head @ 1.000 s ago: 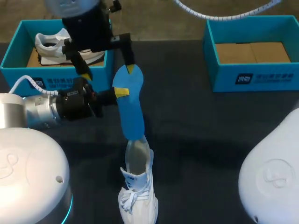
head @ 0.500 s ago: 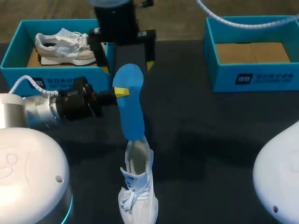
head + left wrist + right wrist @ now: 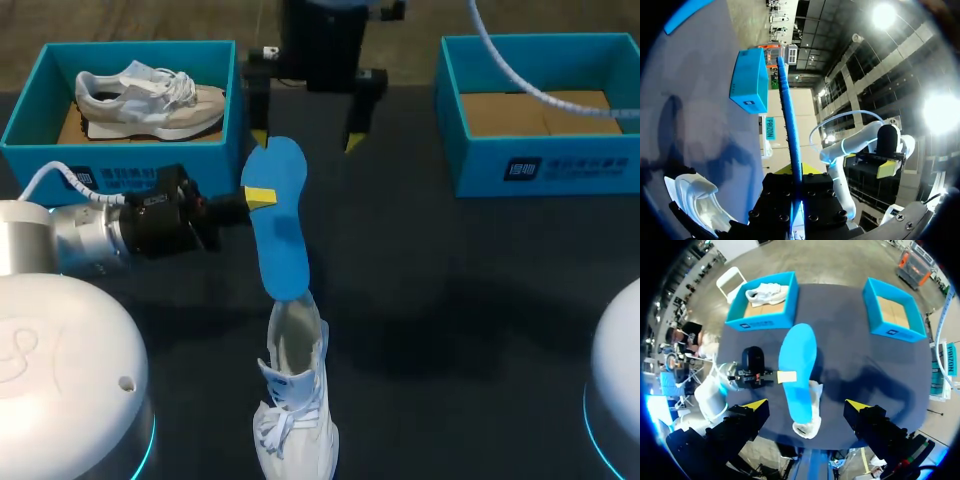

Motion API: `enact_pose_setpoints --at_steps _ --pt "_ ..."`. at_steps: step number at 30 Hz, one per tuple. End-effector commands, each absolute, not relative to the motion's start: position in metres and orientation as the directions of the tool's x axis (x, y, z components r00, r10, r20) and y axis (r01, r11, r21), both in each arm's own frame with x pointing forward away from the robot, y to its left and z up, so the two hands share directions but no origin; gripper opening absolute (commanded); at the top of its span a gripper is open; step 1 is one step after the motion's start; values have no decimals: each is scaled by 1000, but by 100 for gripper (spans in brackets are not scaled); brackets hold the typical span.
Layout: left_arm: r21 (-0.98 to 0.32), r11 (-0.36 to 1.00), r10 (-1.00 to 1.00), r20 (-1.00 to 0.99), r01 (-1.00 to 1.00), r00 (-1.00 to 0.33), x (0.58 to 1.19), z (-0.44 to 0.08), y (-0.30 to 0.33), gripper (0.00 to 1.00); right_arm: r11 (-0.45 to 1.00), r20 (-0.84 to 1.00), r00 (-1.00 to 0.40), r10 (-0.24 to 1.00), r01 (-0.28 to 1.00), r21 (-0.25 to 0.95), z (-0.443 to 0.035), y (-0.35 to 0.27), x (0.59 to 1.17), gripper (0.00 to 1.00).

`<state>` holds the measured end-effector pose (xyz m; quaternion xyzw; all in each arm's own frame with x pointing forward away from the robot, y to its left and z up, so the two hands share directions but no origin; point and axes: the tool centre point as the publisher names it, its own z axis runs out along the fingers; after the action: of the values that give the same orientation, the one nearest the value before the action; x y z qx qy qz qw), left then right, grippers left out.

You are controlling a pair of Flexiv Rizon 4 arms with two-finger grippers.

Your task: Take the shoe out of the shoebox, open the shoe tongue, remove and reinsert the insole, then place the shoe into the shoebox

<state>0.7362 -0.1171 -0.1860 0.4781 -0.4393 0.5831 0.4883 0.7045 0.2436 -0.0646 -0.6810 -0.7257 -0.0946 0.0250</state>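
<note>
White printed logo and characters on the front wall of left shoebox [image 3: 120,178], same on right shoebox [image 3: 568,167]; both too small to read.

Matt blue foam insole [image 3: 280,245], white mesh shoe [image 3: 295,405], dark matt table [image 3: 450,285]

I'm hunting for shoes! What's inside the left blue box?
A white-and-grey laced sneaker rests in the teal cardboard shoebox on a brown liner. Underneath the sneaker is covered.
</note>
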Motion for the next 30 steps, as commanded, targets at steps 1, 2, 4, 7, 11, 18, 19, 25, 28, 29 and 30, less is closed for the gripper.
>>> enact_pose_setpoints --at_steps 1,2,4,7,11,18,19,25,28,29,30 --pt "-45 -137 145 987 -990 -65 735 -184 -117 0 54 755 -115 646 993 104 -75 242 701 100" --pt "-45 -137 145 987 -990 -65 735 -184 -117 0 54 771 -111 627 994 99 -78 243 701 100" --pt "-45 -137 145 987 -990 -65 735 -184 -117 0 54 781 -96 617 995 80 -81 244 702 100" --pt "-45 -137 145 987 -990 -65 735 -184 -117 0 44 803 -72 592 997 57 -84 245 704 100" --pt "-45 -137 145 987 -990 -65 735 -184 -117 0 32 830 -70 553 998 62 -86 243 707 100" --pt "-45 -137 145 987 -990 -65 735 -184 -117 0 12 879 -84 470 996 89 -91 241 708 100" --pt "-45 -137 145 987 -990 -65 735 -184 -117 0 11 878 -82 472 996 88 -92 241 708 100" --pt "-45 -137 145 987 -990 -65 735 -184 -117 0 -3 912 -74 404 997 82 -103 235 710 100" --pt "-45 -137 145 987 -990 -65 735 -184 -117 0 -7 929 -76 361 996 84 -108 234 712 100" --pt "-45 -137 145 987 -990 -65 735 -184 -117 0 -7 933 -79 352 996 87 -110 234 712 100" --pt "-45 -137 145 987 -990 -65 735 -184 -117 0 -7 937 -81 339 996 89 -111 233 712 100"
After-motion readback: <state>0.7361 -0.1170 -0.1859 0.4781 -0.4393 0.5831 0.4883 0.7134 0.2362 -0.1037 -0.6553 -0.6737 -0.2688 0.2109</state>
